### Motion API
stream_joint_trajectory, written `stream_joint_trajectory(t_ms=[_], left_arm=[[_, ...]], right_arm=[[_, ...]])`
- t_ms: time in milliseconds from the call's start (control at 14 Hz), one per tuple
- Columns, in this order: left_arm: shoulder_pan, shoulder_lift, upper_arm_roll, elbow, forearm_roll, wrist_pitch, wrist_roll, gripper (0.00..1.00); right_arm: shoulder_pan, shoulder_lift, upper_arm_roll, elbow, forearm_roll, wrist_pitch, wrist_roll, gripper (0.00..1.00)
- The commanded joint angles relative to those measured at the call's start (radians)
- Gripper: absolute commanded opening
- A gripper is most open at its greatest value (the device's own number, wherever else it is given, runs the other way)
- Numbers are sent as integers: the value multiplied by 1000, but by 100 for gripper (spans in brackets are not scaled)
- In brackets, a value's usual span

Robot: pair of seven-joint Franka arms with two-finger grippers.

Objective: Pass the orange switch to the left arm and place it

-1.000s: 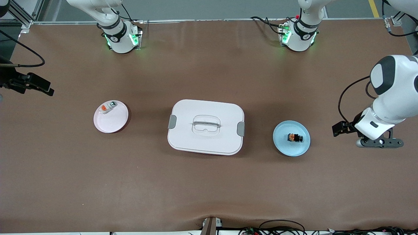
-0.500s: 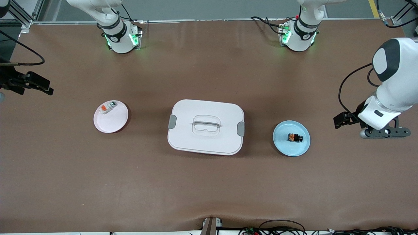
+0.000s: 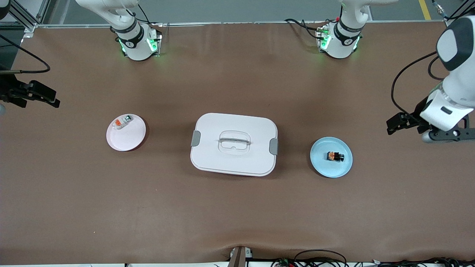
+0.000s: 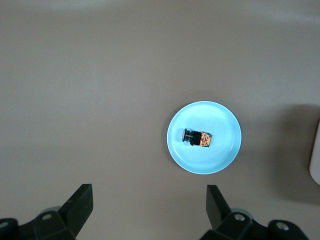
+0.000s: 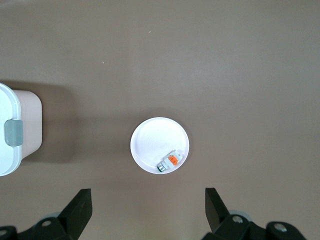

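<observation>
The orange switch (image 3: 335,156) lies on its side on a blue plate (image 3: 322,164), toward the left arm's end of the table. It also shows in the left wrist view (image 4: 197,137). The white box (image 3: 234,144) with grey latches stands mid-table. My left gripper (image 3: 445,134) hangs in the air over bare table at the left arm's end, apart from the plate. In the left wrist view it (image 4: 149,200) is open and empty. My right gripper (image 3: 26,92) waits at the right arm's end. In the right wrist view it (image 5: 147,202) is open and empty.
A pink plate (image 3: 130,137) toward the right arm's end holds a white-grey part (image 3: 123,122) with an orange patch. Both show in the right wrist view, plate (image 5: 152,137) and part (image 5: 170,161). The box's end (image 5: 10,135) shows there too.
My left gripper has moved away from the blue plate, toward the table's edge at the left arm's end. The switch, box and right arm have not moved.
</observation>
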Motion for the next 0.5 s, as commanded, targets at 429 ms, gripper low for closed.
stream_joint_trajectory(t_ms=[429], left_arm=[[-13, -29, 10, 173, -20, -226, -5, 100]], right_arm=[[-11, -24, 4, -20, -5, 11, -8, 100]])
